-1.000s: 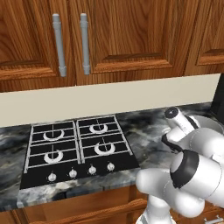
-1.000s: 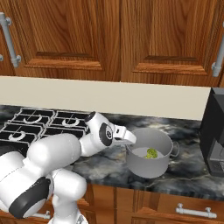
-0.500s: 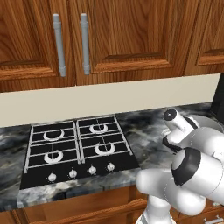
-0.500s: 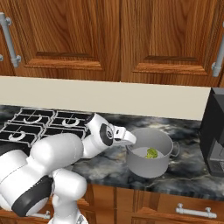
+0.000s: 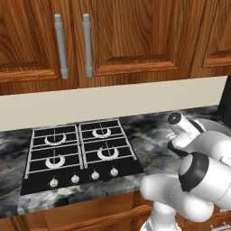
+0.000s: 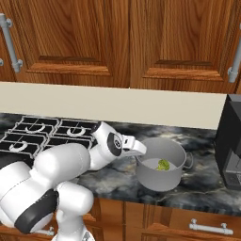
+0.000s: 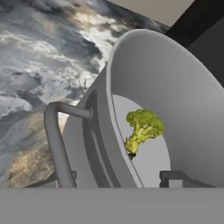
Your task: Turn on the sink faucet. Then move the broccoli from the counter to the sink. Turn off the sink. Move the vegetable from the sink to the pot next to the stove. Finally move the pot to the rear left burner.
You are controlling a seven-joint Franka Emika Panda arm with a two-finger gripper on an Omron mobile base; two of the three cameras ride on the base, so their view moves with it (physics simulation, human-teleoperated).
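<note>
Change: little is seen to have moved since the earlier frames; the arm has stayed bent over the pot's left rim, and the broccoli has stayed inside the pot.
Pot (image 6: 161, 170): grey metal cylinder, stood upright on the tabletop (image 6: 202, 188) to the right of the stove; a loop handle is seen on its right side in the right base view.
Pot, hand view (image 7: 183, 96): the near rim is seen running between the two finger tips; a grey loop handle (image 7: 57, 140) juts from the outer wall on the left.
Broccoli (image 6: 163, 165): lies on the pot's light floor, roughly central; in the hand view (image 7: 142, 130) the green head points up and the pale stalk down, touching the floor.
Fingers (image 7: 118, 181): one dark tip is seen outside the pot wall near the handle, the other (image 7: 175, 178) inside the pot; the rim lies between them. Contact with the wall cannot be told, so whether they are gripping it cannot be told.
Stove (image 5: 79, 155): black cooktop with four burner rings and a row of knobs, well left of the pot; nothing is placed on its grates.
Tabletop, left base view (image 5: 151, 140): marbled black, grey and white stone, over brown wooden cabinets.
Surroundings: brown wall cabinets (image 6: 122, 42) above; a dark appliance (image 6: 230, 141) is stood just right of the pot.
</note>
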